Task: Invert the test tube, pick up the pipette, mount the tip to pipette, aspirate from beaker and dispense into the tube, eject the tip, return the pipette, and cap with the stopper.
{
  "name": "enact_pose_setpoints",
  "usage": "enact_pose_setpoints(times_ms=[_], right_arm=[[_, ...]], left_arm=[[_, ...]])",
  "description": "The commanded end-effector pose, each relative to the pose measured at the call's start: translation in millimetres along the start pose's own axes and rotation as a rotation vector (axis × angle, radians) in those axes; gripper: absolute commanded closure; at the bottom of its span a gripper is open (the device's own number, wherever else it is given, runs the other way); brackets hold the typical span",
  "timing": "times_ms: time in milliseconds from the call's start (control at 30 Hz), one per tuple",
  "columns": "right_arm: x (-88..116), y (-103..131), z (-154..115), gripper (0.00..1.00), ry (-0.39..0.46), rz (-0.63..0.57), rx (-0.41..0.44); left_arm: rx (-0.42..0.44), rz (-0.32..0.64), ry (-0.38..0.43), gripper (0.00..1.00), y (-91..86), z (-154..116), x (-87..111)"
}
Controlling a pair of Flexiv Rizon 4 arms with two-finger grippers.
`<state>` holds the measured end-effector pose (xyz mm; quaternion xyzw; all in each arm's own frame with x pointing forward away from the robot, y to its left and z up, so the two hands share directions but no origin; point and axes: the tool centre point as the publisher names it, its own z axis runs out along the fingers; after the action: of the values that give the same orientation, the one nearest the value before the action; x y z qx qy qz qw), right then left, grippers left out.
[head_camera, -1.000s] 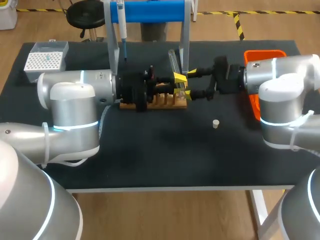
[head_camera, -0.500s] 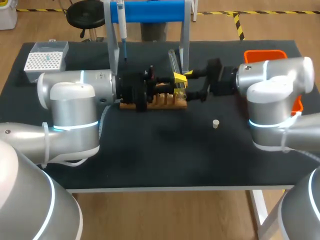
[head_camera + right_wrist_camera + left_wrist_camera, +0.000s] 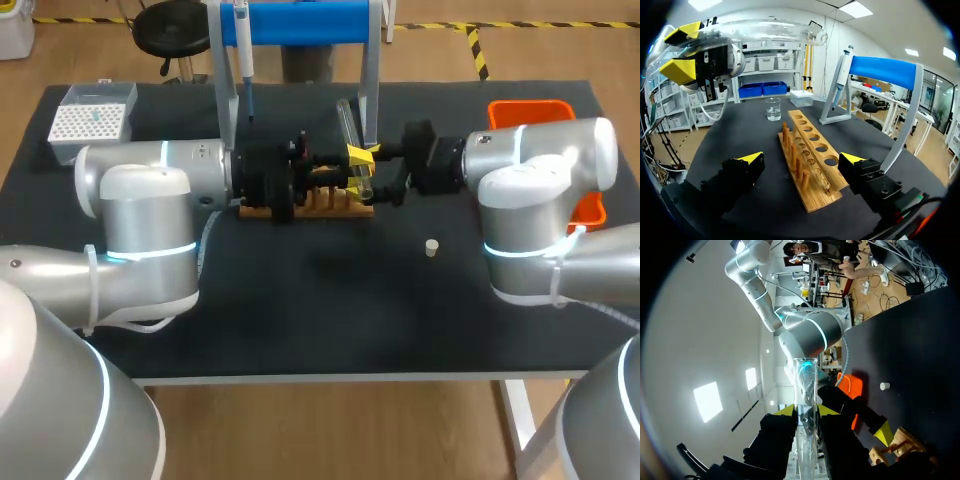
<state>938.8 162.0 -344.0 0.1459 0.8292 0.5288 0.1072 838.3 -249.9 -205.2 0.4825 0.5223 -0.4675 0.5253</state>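
The left pincer (image 3: 807,411) pinches the test tube (image 3: 806,387) from two sides. The tube sticks out ahead of its fingers, tilted, above the wooden rack (image 3: 310,203). The right pincer (image 3: 801,158) is spread wide with nothing in it. It hangs just beside the left pincer, with the rack under and ahead of it.

I think the first job, turning the tube over, is the one going on. I cannot tell if it is finished. All the rest looks left to do. The pipette (image 3: 243,45) hangs on its blue stand (image 3: 300,20), well behind both pincers. The tip box (image 3: 90,118) sits far off beside the left arm. The beaker (image 3: 773,108) stands past the far end of the rack from the right pincer. The stopper (image 3: 431,247) lies on the worktop (image 3: 330,310) near the right pincer, not in the tube.
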Motion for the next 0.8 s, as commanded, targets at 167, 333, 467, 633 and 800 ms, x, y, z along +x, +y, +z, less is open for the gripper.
enact_pose_setpoints(times_ms=[167,333,467,633,800], right_arm=[[1.3,-1.7,4.5,0.0,-0.009,-0.007,0.008],[2.6,-1.8,2.8,0.0,-0.005,-0.009,0.013],[2.6,-1.8,2.8,0.0,-0.005,-0.009,0.013],[2.6,-1.8,2.8,0.0,-0.005,-0.009,0.013],[2.6,-1.8,2.8,0.0,-0.005,-0.009,0.013]], left_arm=[[-0.003,0.001,0.001,1.0,-0.1,1.4,-0.1],[-0.003,0.001,0.001,1.0,-0.1,1.4,-0.1],[-0.003,0.001,0.001,1.0,-0.1,1.4,-0.1],[-0.003,0.001,0.001,1.0,-0.1,1.4,-0.1],[-0.003,0.001,0.001,1.0,-0.1,1.4,-0.1]])
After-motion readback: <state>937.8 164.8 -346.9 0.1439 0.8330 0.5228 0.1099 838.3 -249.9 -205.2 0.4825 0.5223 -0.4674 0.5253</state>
